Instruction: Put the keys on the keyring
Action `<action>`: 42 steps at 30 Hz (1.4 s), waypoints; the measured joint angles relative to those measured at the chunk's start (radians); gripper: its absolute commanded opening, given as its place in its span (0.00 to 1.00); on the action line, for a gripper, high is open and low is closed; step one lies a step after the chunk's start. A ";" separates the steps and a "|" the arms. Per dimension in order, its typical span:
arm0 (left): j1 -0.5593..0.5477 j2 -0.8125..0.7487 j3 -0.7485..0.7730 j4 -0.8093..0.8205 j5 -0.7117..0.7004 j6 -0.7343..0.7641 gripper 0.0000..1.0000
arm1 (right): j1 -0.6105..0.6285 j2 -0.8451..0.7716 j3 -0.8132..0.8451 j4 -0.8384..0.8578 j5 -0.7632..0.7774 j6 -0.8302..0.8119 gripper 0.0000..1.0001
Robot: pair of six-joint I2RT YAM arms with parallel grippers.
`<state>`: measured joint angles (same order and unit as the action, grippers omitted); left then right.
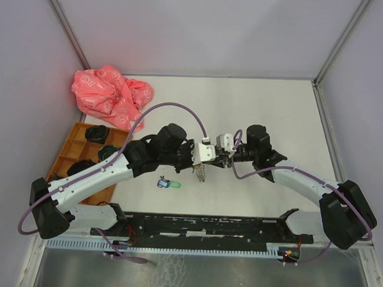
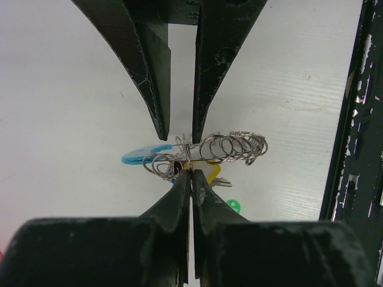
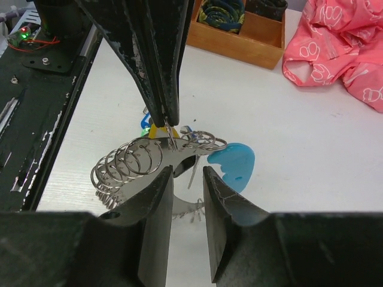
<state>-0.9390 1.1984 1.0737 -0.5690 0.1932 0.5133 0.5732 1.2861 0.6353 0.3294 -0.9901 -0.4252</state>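
Partly obscured | left fingers (image 2: 190, 174) clenched on keyring (image 2: 230, 146) | right fingers (image 3: 210, 182) parted astride it | green-tagged key (image 2: 234, 206) mostly hidden

We've got two identical arms here: left arm (image 1: 93, 178) & right arm (image 1: 300, 181), w/ white plastic shells on the long links and chunky black joints + black bases. A thin purple cable (image 1: 169, 105) loops off each one. There are white blocks (image 1: 210, 150) at the wrists. Our left gripper (image 2: 190, 174) and right gripper (image 3: 187, 172) are matte black. The fingers (image 2: 173, 209) taper to blunt tips, paint pretty scuffed and chipped tbh.
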 measured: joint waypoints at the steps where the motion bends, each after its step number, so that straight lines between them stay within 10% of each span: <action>1: 0.000 0.000 0.000 0.000 0.000 0.000 0.03 | 0.000 0.000 0.000 0.008 -0.002 0.002 0.35; 42: 0.000 0.027 0.000 0.002 0.053 0.000 0.03 | 0.000 -0.058 0.008 -0.016 -0.100 -0.019 0.28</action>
<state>-0.9390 1.2259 1.0733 -0.5671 0.2459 0.5133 0.5732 1.2282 0.6430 0.3134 -1.0897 -0.4446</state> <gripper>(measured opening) 0.044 0.298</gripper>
